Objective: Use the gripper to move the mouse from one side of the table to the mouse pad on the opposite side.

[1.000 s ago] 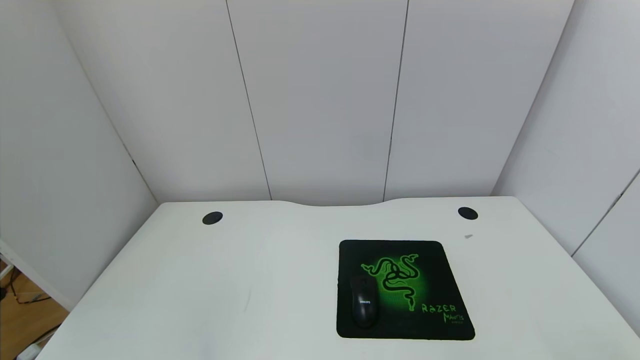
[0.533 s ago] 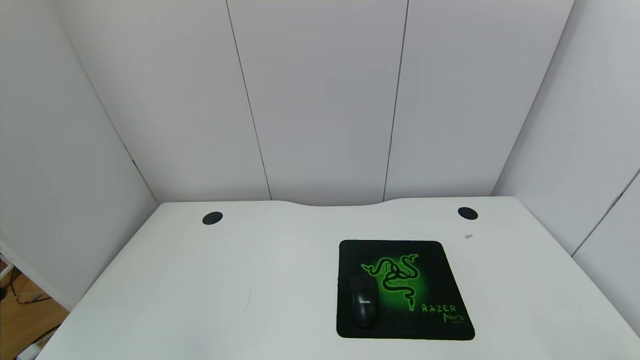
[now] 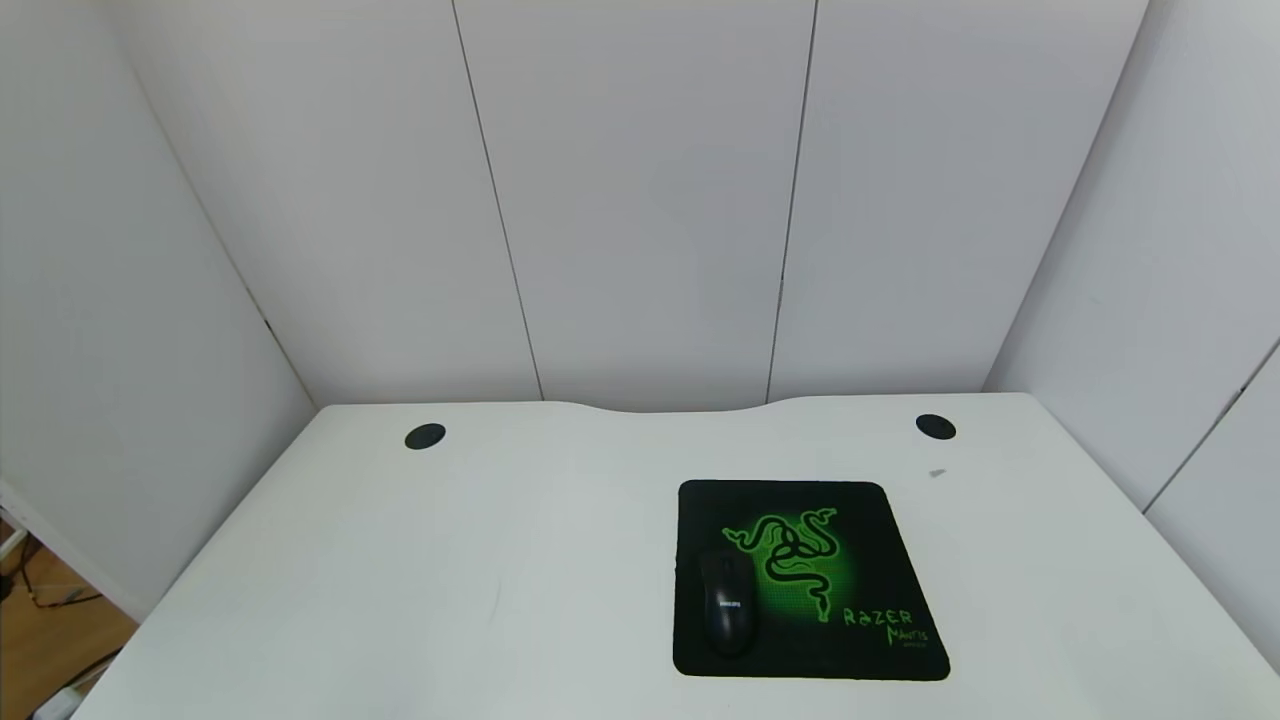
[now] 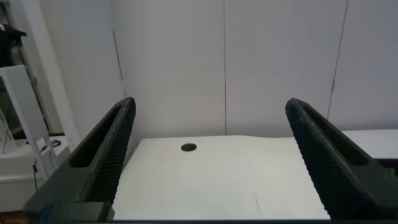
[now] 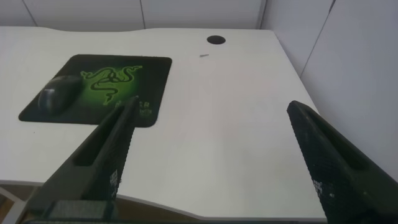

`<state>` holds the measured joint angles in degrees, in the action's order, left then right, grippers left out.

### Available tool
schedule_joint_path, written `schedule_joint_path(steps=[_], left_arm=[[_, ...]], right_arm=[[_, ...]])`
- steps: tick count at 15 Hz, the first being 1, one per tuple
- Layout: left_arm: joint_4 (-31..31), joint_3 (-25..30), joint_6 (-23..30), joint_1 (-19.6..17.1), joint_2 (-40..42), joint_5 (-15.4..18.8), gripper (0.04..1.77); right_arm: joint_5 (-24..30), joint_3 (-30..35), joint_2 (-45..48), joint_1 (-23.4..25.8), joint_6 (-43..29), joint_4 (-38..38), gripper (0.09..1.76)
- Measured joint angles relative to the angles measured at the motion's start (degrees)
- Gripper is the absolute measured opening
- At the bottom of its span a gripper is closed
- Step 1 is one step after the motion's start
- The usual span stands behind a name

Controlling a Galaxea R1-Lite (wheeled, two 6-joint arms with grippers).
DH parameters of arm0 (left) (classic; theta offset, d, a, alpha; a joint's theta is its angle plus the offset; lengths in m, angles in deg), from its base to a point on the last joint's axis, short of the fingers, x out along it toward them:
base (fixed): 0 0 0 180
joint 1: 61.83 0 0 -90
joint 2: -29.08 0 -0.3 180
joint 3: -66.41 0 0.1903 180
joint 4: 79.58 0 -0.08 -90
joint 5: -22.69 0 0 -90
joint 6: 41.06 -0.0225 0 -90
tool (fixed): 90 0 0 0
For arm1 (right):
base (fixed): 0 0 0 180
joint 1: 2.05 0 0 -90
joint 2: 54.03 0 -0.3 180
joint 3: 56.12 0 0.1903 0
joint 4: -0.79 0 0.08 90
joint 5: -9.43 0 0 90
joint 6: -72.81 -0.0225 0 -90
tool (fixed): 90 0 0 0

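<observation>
While the mouse (image 3: 727, 606) is parked on the Razer mouse pad's (image 3: 860, 560) left side, both grippers' (image 5: 211, 162) (image 4: 208, 162) jaws are held spread, well apart from it.

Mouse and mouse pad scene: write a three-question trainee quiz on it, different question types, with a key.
1. True or false: the mouse lies on the mouse pad.
2. Multiple choice: the mouse sits on which part of the pad in the head view? A) the left part, beside the green logo B) the far right corner C) off the pad, on the table
3. Fill in: both the left gripper and the right gripper have their fingers ____ and hold nothing.

Key: 1 true; 2 A; 3 open
</observation>
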<state>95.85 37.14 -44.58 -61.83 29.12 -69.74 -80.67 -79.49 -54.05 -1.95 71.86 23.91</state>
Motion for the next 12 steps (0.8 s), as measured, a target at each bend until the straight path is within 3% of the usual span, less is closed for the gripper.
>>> schedule_joint_path(steps=[2, 6, 12], left_arm=[[-3.3, 4.1, 0.9, 0.0, 0.1, 2.3, 1.72], [-18.2, 5.8, 1.4, 0.0, 0.1, 3.8, 1.72], [-18.8, 5.9, 5.2, 0.0, 0.1, 3.6, 1.72]], right_arm=[[0.0, 0.0, 0.0, 0.0, 0.0, 0.0, 1.71], [0.0, 0.0, 0.0, 0.0, 0.0, 0.0, 1.71], [0.0, 0.0, 0.0, 0.0, 0.0, 0.0, 1.71]])
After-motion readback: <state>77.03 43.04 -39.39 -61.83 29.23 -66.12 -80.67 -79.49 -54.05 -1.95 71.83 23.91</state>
